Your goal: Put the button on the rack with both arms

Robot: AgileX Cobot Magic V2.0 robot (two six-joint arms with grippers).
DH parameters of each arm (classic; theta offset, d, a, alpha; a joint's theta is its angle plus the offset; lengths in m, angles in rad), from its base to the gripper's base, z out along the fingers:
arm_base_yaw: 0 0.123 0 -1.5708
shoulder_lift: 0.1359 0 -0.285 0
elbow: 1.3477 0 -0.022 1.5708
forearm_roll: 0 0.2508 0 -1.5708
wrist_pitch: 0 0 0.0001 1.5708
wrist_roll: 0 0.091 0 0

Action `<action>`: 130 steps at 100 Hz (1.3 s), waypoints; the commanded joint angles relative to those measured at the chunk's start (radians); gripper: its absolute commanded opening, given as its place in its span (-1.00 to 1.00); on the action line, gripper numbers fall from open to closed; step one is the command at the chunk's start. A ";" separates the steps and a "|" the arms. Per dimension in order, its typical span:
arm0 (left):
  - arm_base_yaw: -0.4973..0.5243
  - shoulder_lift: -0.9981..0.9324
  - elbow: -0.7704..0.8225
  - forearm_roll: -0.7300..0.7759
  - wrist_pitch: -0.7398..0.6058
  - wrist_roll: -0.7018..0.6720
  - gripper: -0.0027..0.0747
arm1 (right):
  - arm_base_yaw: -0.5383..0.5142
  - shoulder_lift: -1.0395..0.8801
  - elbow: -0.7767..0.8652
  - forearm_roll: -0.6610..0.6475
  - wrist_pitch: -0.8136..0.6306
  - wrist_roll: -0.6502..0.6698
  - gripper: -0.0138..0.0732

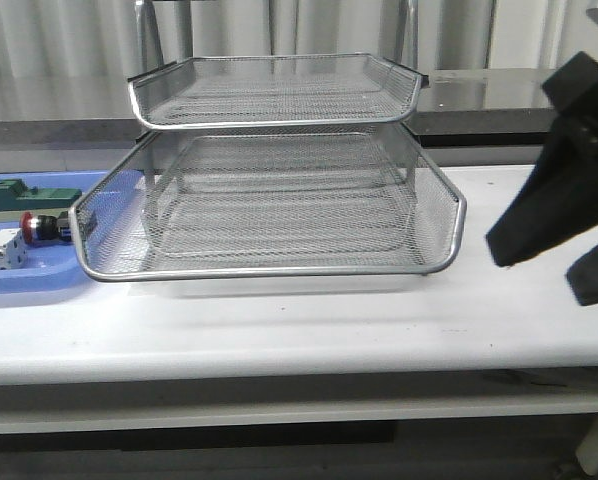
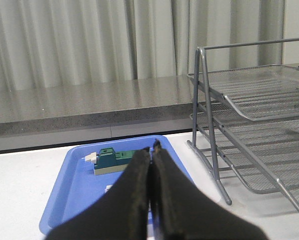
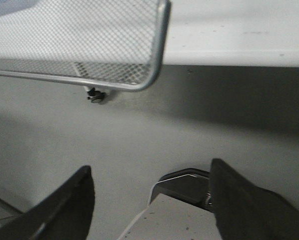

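White desk (image 1: 329, 330), grey curtains behind. Small red-headed push-button (image 1: 39, 226) lies unpicked in the flat blue plastic tray (image 1: 29, 280) near the left edge, beside the silver wire-mesh rack (image 1: 279, 200). Left pincer (image 2: 151, 150), fingers pressed together and empty, must spread and descend; right pincer (image 3: 149, 200) is spread wide.

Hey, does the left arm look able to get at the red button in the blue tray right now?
Probably yes. The button lies uncovered in the blue tray, beside the rack rather than under it. The left end effector hangs shut above the tray and would need to open first.
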 commanded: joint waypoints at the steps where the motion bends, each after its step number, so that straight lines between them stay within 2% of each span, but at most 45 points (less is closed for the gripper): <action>1: 0.001 0.010 0.056 -0.007 -0.082 -0.011 -0.99 | -0.031 -0.076 -0.065 -0.155 0.022 0.134 0.47; 20: 0.001 0.010 0.056 -0.007 -0.082 -0.011 -0.99 | -0.079 -0.184 -0.176 -0.476 0.114 0.330 0.47; 32: 0.001 0.010 0.056 -0.007 -0.082 -0.011 -0.99 | -0.082 -0.246 -0.230 -0.609 0.165 0.406 0.47; 60: 0.001 0.010 0.056 -0.007 -0.082 -0.011 -0.99 | -0.082 -0.399 -0.250 -0.770 0.274 0.481 0.47; 82: 0.001 0.010 0.056 -0.007 -0.082 -0.011 -0.99 | -0.082 -0.524 -0.250 -0.843 0.317 0.505 0.42; 103: 0.001 0.010 0.056 -0.007 -0.082 -0.011 -0.99 | -0.082 -0.597 -0.250 -0.850 0.320 0.505 0.10; 130: 0.001 0.010 0.056 -0.007 -0.082 -0.011 -0.99 | -0.082 -0.599 -0.250 -0.850 0.356 0.505 -0.60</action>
